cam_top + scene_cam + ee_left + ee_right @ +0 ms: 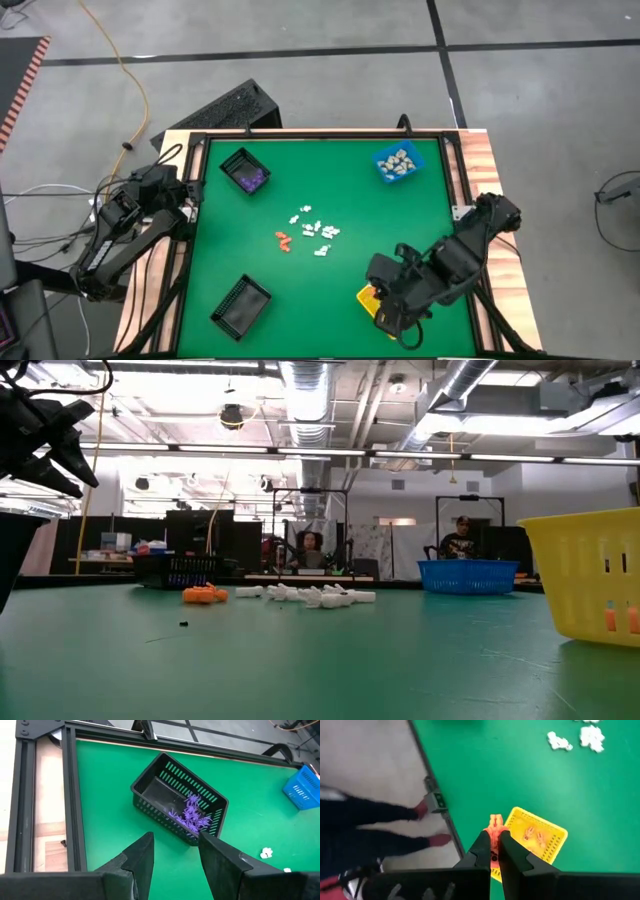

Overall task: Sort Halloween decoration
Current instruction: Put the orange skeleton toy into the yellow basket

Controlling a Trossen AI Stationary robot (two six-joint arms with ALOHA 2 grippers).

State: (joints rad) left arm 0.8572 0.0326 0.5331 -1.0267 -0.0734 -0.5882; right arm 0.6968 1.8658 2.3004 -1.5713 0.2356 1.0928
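Note:
Halloween decoration pieces lie loose mid-table: white ones (315,230) and a few orange ones (283,240). A black bin (180,802) at the far left holds purple pieces. A blue bin (397,163) at the far right holds beige ones. The yellow bin (535,837) at the near right holds orange ones. My right gripper (492,851) hangs over the yellow bin's edge, shut on an orange piece. My left gripper (175,842) stands open at the table's left edge, short of the black bin, with nothing between its fingers. My right gripper pinches an orange piece (494,827) between its two fingers, which point steeply down. Part of the piece sticks out past the fingertips. It is lifted clear, above the yellow bin's near rim.
A second black bin (240,303) stands at the near left. The table's black frame rail (432,800) runs close beside the yellow bin. A person's legs (380,825) show on the floor past that rail. People sit in the room behind the table (460,535).

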